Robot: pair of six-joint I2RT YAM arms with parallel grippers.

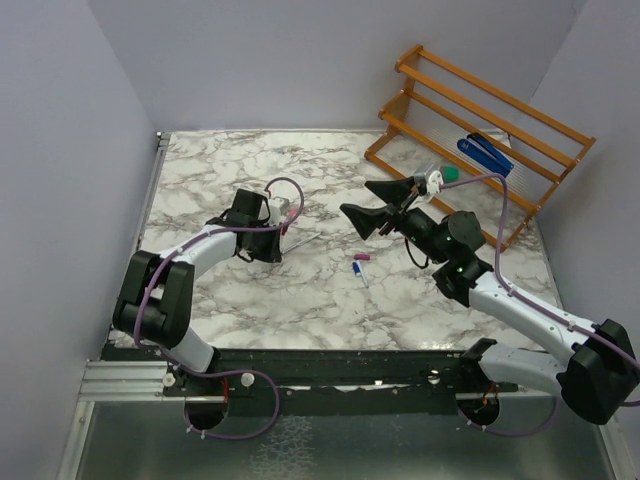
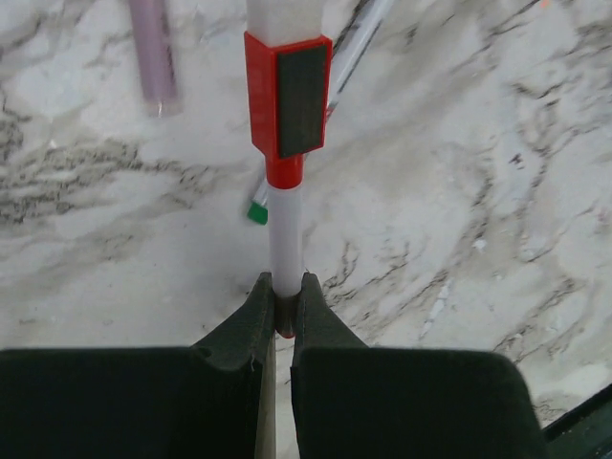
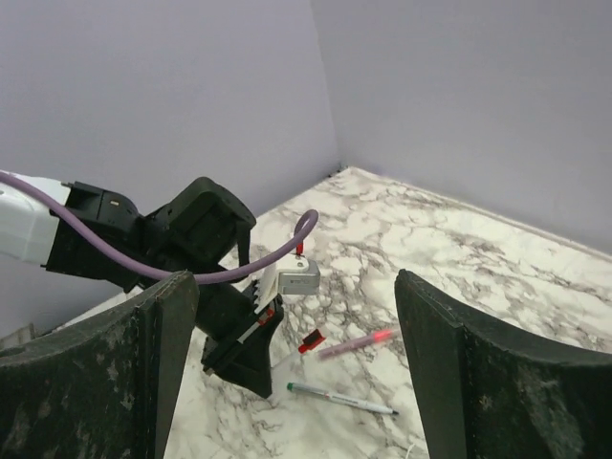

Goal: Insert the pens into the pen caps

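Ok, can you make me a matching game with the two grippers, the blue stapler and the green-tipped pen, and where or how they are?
1 left gripper
2 right gripper
3 blue stapler
4 green-tipped pen

A on the wooden rack
B open
C lying on the table
D shut on the red-and-white pen

Pairs: 1-D, 2-B, 3-A, 4-C

Left gripper (image 2: 285, 292) pinched tight; right gripper (image 3: 296, 287) gaping, fingers wide.

L arm (image 1: 200, 246), R arm (image 1: 520, 306): white links, chunky blk joints. Purple cable (image 1: 291, 184) looped along each. L claw (image 2: 285, 285) matte blk, wedge-shaped; R claw (image 3: 295, 287) same, scuffed grey.
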